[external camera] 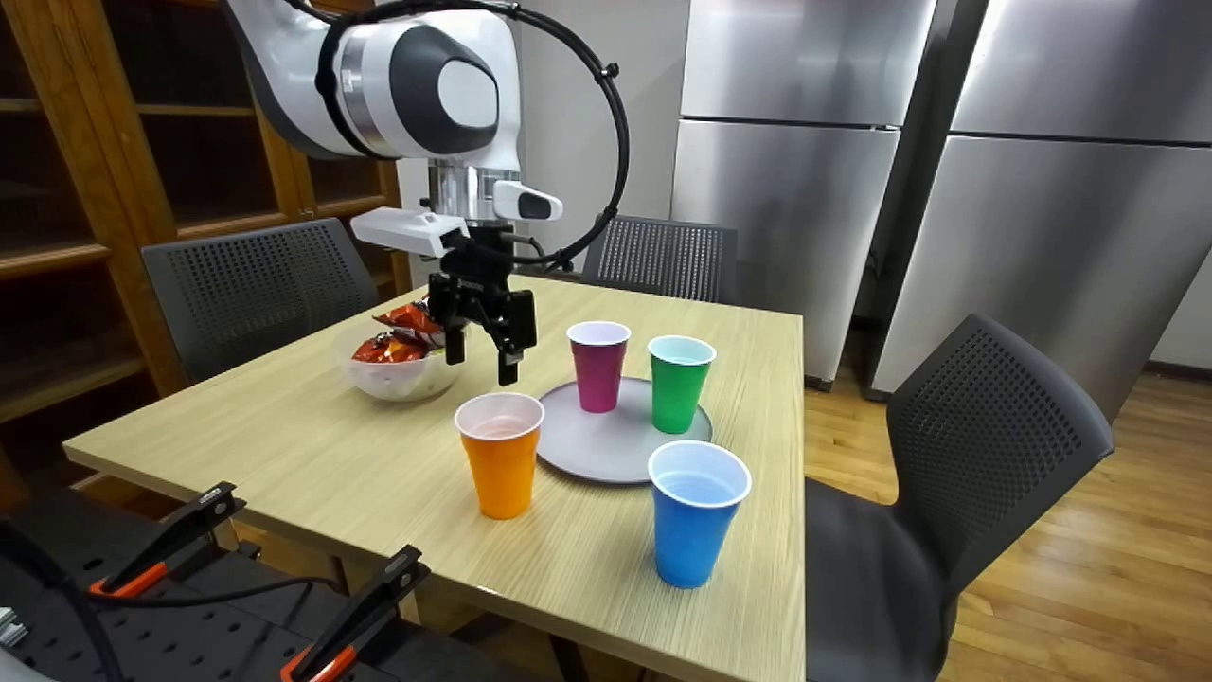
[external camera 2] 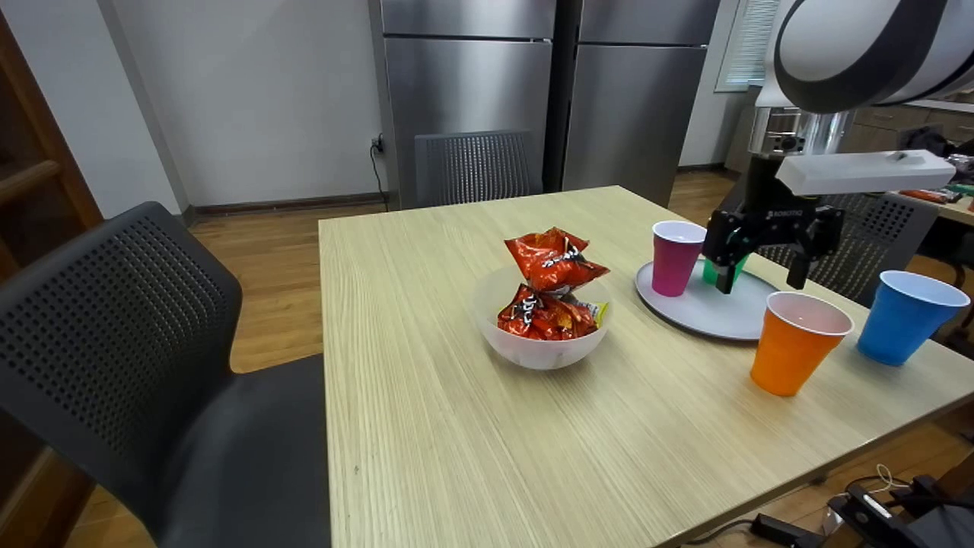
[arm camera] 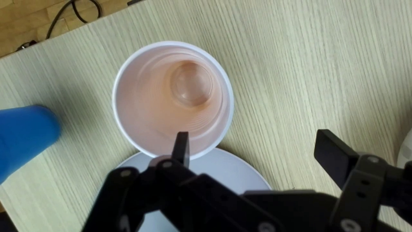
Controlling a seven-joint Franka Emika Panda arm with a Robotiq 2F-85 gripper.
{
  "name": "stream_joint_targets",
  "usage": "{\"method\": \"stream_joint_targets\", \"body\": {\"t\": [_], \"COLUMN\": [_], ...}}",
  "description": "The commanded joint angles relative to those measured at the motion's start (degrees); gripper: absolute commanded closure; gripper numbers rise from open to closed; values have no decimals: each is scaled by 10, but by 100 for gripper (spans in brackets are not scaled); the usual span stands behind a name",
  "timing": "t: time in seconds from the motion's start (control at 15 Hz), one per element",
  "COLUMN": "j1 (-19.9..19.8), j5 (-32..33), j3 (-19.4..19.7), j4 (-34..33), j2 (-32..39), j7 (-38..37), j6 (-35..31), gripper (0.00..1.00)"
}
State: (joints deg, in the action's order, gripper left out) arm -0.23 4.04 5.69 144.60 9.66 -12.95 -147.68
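My gripper [external camera: 482, 360] [arm camera: 252, 141] hangs above the table, its fingers spread wide with nothing between them. Closest to it stands an orange cup [external camera: 502, 464] [external camera 2: 795, 350], upright and white inside. In the wrist view one fingertip [arm camera: 182, 145] overlaps the near side of that cup's rim [arm camera: 229, 103]; I cannot tell how much height separates them. Beside the orange cup lies a round grey plate [external camera: 578, 453], bearing a magenta cup [external camera: 598, 374] and a green cup [external camera: 677, 393]. A blue cup [external camera: 691, 530] [arm camera: 25, 135] stands off the plate, toward the table's edge.
A translucent bowl [external camera 2: 540, 352] with red snack bags [external camera 2: 552, 259] sits on the table [external camera 2: 426, 396]. Dark chairs [external camera: 985, 455] stand round it. Clamps [external camera: 365, 606] and a cable occupy the robot's stand at the table's edge.
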Motion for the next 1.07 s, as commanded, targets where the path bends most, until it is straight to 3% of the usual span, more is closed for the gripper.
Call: {"method": "stream_joint_targets", "body": {"t": [0.0, 0.73, 0.8, 0.87, 1.0], "j1": [-1, 1, 2, 2, 2], "j5": [5, 0, 0, 0, 1], "j3": [1, 5, 6, 6, 7], "j4": [15, -2, -3, -4, -5], "j2": [-8, 41, 43, 44, 44], "j7": [-21, -24, -24, -23, -25], "j6": [-10, -3, -3, -2, -1], "gripper": [0, 0, 25, 28, 44]}}
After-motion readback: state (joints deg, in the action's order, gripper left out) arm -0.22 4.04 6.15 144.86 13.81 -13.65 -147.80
